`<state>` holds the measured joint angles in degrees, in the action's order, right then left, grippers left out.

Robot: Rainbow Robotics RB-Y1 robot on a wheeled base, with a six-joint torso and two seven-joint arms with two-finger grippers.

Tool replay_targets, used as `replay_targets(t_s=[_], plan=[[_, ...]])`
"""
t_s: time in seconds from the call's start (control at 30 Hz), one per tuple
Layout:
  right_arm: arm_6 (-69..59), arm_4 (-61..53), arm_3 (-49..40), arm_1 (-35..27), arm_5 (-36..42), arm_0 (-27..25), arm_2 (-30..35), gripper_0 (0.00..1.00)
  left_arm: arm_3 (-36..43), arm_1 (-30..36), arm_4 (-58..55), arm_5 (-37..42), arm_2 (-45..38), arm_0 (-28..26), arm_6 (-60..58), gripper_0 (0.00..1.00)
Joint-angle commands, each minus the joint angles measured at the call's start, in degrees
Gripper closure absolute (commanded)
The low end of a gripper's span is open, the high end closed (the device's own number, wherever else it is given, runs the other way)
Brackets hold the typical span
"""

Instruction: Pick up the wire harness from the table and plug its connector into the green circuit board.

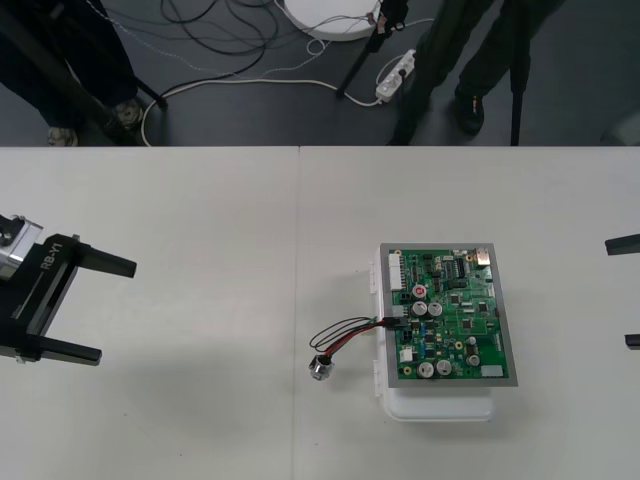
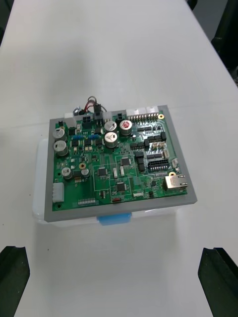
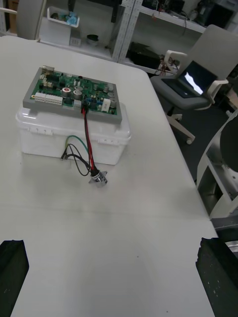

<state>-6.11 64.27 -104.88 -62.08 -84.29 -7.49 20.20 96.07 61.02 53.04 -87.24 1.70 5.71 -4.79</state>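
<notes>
The green circuit board [image 1: 447, 313] sits on its white base [image 1: 440, 405] right of the table's middle. The wire harness [image 1: 348, 331] hangs off the board's left edge. Its black plug [image 1: 396, 322] is seated in the board, and its wires loop down to the round metal socket [image 1: 321, 367] hanging above the table. My left gripper [image 1: 95, 308] waits open at the far left, well away from the harness. At the far right my right gripper [image 1: 628, 293] is open too. The right wrist view looks across the board [image 2: 119, 158] to the plug [image 2: 97, 108]. The left wrist view has the red wire [image 3: 88, 143] and socket [image 3: 99, 178].
Bare table [image 1: 200, 220] lies between my left gripper and the board. The table's far edge runs along the top, with dark floor and cables [image 1: 230, 40] beyond it. In the left wrist view the table's side edge [image 3: 173, 148] runs past the board.
</notes>
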Motion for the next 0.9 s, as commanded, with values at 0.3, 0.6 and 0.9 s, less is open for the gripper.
replay_targets(t_s=[0.3,0.6,0.9], plan=[[1.89,-12.16,6.27,-4.98,-5.18,-0.60,3.97,0.00,9.58,10.17,-7.33,-1.35,-5.48,-5.36,-4.00,0.00],[2.85,-16.29,7.59,-4.98,-5.71,-3.15,3.97,0.00,12.39,11.66,-12.08,1.63,-6.71,-6.59,-5.15,0.00],[4.00,-19.54,6.71,-4.72,-5.71,-5.52,3.97,0.00,12.92,13.16,-13.84,3.74,-6.71,-6.68,-5.15,0.00]])
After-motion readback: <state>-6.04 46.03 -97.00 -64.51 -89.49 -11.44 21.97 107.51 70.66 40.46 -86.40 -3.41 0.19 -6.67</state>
